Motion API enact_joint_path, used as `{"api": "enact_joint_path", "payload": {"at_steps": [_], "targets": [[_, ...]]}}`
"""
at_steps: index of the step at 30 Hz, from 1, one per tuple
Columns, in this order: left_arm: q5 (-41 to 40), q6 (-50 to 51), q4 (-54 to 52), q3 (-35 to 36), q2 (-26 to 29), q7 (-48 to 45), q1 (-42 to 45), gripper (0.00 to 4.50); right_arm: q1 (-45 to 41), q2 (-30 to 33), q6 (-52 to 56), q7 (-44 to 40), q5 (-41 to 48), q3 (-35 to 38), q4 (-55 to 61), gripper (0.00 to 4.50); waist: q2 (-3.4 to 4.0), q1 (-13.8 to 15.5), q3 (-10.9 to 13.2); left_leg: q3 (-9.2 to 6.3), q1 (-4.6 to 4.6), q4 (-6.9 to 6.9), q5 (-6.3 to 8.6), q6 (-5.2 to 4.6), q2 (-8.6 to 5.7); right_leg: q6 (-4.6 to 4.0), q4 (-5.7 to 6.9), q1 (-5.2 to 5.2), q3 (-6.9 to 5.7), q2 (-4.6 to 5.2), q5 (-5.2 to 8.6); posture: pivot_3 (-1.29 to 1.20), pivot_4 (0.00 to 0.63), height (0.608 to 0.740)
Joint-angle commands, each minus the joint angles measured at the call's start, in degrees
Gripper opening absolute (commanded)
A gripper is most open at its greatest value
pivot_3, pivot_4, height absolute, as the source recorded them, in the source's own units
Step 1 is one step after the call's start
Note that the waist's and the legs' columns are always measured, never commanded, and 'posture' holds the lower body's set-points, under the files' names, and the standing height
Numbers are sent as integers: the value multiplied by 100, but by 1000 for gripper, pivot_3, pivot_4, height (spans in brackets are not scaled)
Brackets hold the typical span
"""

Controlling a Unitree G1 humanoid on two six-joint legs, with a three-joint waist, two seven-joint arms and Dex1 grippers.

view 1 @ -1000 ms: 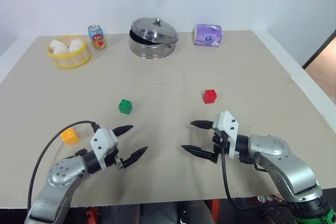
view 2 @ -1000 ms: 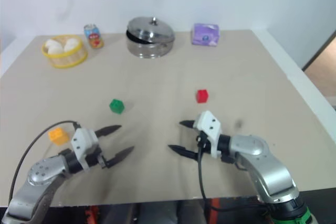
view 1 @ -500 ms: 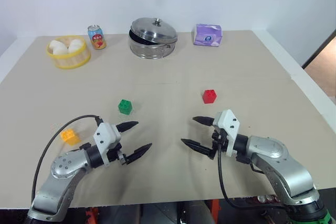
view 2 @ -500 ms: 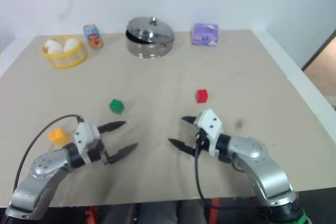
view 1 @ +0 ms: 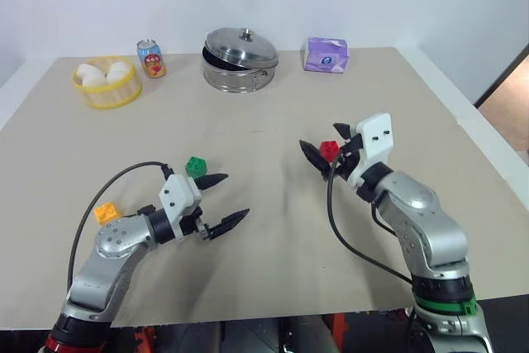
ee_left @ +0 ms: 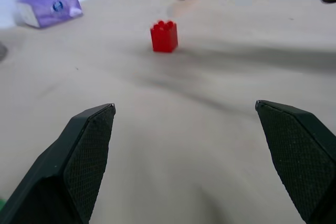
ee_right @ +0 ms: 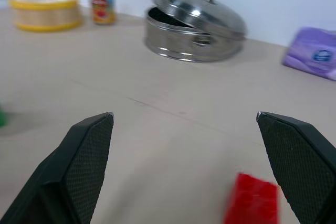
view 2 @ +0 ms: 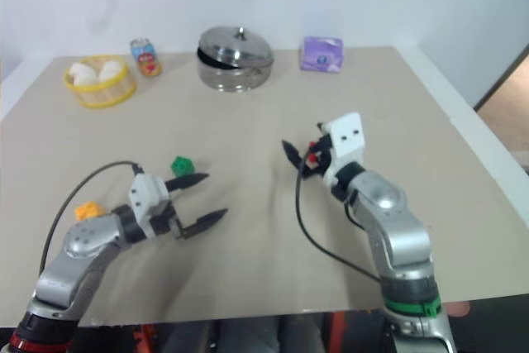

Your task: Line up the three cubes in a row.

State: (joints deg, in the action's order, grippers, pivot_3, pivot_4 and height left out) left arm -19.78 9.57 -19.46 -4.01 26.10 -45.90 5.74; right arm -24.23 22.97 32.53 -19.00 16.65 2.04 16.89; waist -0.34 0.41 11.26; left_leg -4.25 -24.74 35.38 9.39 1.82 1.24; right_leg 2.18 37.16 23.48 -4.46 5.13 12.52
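We find the red cube well in front of the steamer pot, between the spread fingers of the right gripper, probably poised to grasp. Green cube and yellow-orange cube flank the left gripper, also open. The yellow basket holds white buns.

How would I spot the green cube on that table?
Start at the steel pot at the table's far edge and come toward the robot. The green cube sits just beyond the left claw, the only green thing among the cubes.
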Motion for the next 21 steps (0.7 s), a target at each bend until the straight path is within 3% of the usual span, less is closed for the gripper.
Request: {"api": "enact_joint_path", "payload": {"at_steps": [1, 21], "targets": [[151, 3, -216, -191, -90, 176, 46, 4428, -396, -205, -20, 316, -189, 41, -408, 4500, 0, 0, 0, 1, -1, -1, 0, 0, 1, 1, 0, 1, 1, -1, 1, 0, 150, 740], [187, 54, -530, -349, -77, 372, -114, 4428, -1003, -648, -5, 712, -427, 219, -2092, 4500, 0, -10, 0, 16, 11, -2, 2, -3, 57, -30, 1, 11, 30, -65, -12, 0, 150, 740]]}}
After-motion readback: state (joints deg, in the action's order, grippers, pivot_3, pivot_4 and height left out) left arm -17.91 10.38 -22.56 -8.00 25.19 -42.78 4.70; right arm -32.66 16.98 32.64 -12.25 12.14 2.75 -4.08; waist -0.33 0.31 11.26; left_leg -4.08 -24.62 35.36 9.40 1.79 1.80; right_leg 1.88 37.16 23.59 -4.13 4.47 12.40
